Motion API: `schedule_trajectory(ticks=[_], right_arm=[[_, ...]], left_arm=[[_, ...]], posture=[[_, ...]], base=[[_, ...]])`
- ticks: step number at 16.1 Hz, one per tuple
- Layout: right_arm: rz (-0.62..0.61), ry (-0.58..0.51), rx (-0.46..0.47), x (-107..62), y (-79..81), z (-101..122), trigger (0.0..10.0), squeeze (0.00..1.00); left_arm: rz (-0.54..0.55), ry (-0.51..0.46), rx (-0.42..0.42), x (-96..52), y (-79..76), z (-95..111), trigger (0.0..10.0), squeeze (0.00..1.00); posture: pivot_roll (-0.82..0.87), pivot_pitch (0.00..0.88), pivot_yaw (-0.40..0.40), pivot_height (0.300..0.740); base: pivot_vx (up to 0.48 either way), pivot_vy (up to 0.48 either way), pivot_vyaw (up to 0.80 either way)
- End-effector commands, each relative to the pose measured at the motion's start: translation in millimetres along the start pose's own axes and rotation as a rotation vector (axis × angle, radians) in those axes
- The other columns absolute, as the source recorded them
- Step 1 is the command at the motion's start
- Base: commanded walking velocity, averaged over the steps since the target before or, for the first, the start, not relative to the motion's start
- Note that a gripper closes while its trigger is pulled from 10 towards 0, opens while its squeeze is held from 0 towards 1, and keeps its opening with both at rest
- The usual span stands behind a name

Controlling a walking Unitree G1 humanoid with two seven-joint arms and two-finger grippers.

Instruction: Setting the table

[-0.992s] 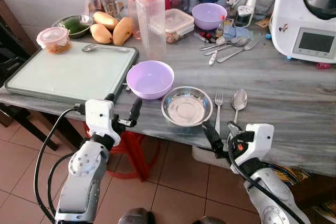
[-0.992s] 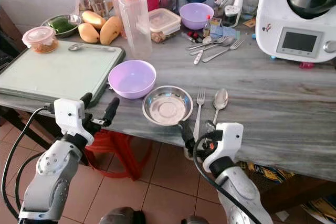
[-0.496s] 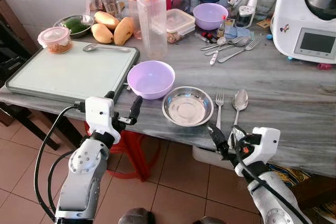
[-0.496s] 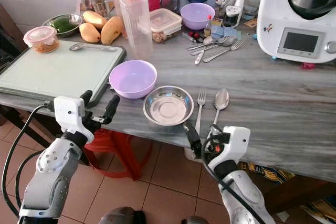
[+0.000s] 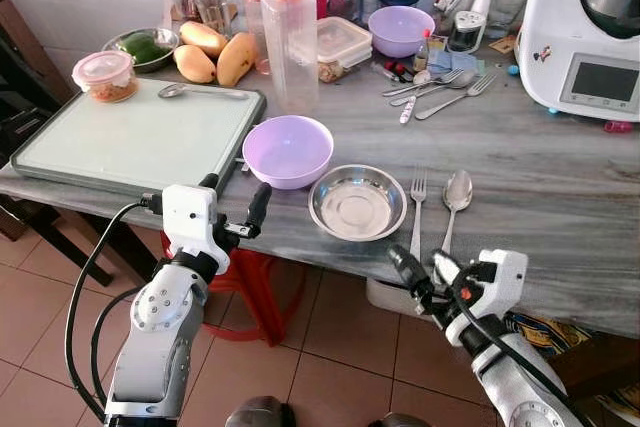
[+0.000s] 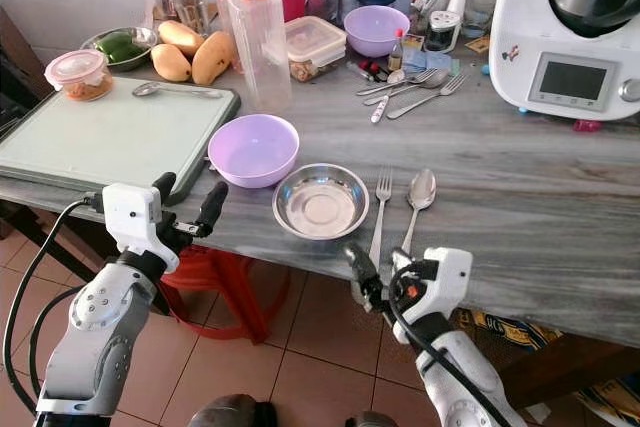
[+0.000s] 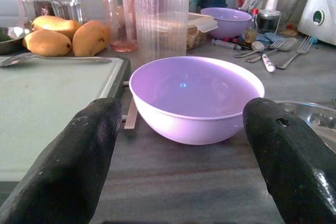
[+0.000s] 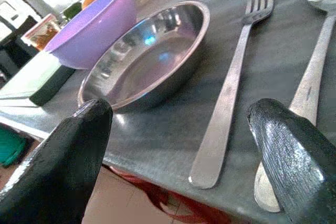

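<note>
Two grippers, left (image 5: pixel 233 205) and right (image 5: pixel 421 269), jaws apart, hang off our table (image 5: pixel 560 197) edge; we read no writing.

Along the near edge of the grey table (image 5: pixel 540 197) the way is crowded: the purple bowl (image 5: pixel 288 150) sits just beside the steel dish (image 5: pixel 357 202), with the fork (image 5: pixel 416 209) and spoon (image 5: pixel 453 197) lying side by side right of it, and the green cutting board (image 5: pixel 130 142) fills the left end. To the right of the spoon the tabletop lies bare up to the white kitchen machine (image 5: pixel 590 32), leaving room to reach in. Further back, the tall bottle with the orange cap (image 5: pixel 288 32), the mangoes (image 5: pixel 215 55) and loose cutlery (image 5: pixel 432 90) block the middle.
</note>
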State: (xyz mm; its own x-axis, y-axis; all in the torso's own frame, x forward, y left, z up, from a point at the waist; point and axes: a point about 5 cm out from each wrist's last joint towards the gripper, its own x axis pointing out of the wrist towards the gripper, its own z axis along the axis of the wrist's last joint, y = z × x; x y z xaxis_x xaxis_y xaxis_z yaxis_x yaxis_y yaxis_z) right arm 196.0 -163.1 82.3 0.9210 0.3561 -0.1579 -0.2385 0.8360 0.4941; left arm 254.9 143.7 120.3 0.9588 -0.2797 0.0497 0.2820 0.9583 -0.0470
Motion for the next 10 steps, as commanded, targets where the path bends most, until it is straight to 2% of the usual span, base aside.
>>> schedule_trajectory(ticks=[1,2,10], right_arm=[[0.036,0.021,0.012,-0.9,4.6,-1.8,10.0,0.03],[0.033,0.024,0.014,-1.5,4.0,-2.1,10.0,0.0],[-0.014,0.023,0.001,-10.0,-3.9,-0.9,10.0,0.0]], left_arm=[[0.003,0.015,0.008,-1.4,1.5,-2.7,10.0,0.0],[0.002,0.015,0.008,-1.4,1.2,-2.8,10.0,0.0],[0.003,0.018,0.005,-1.4,1.6,-3.1,10.0,0.0]], posture=[[0.01,0.017,0.067,0.74],[0.01,0.017,0.066,0.74],[0.0,0.021,0.068,0.74]], base=[[0.0,0.0,0.0],[0.0,0.0,0.0],[0.0,0.0,0.0]])
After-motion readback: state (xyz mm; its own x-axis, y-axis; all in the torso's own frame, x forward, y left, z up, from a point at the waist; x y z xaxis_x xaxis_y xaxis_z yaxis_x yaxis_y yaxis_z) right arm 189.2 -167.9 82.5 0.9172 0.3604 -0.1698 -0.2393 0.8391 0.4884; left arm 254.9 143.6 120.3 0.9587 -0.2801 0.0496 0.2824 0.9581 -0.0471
